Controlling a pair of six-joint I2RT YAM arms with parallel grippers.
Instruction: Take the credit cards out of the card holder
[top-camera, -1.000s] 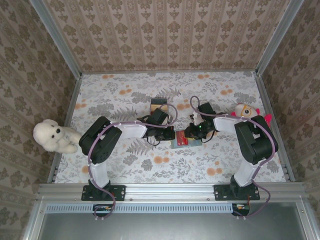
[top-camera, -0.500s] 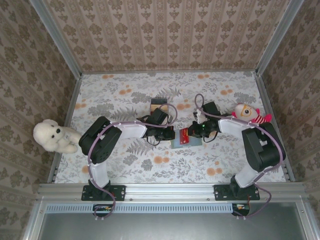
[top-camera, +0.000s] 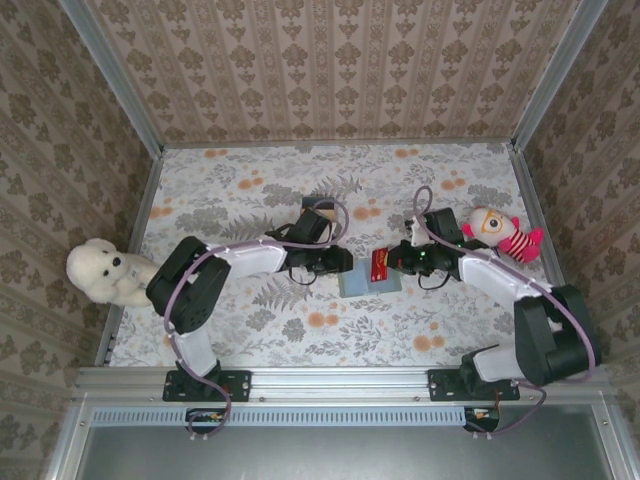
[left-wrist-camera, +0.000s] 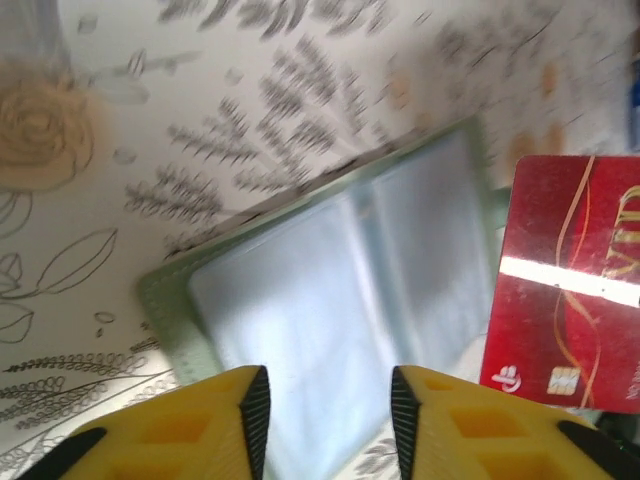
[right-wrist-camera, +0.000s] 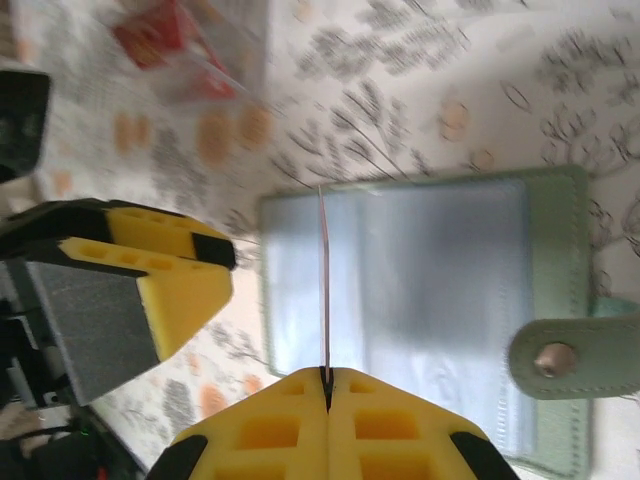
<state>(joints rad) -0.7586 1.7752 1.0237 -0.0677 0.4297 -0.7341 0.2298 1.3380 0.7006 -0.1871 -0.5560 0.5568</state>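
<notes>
The left tool (left-wrist-camera: 328, 410) hangs with its yellow fingers apart above the flat grey-green bifold card holder (left-wrist-camera: 330, 270), which lies open on the floral bench (top-camera: 250, 190). A second ago that tool was closed at the holder's edge, so the unpinned holder could now slide. To the right, the right tool (right-wrist-camera: 327, 385) is clamped on the glossy red credit card (left-wrist-camera: 570, 280), now drawn clear of the holder. Held by one edge, the card may twist loose.

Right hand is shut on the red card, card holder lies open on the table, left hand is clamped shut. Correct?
Not quite: the left hand is open, its jaws apart over the card holder in the left wrist view. The right hand is shut on the red card and the holder lies open.
</notes>
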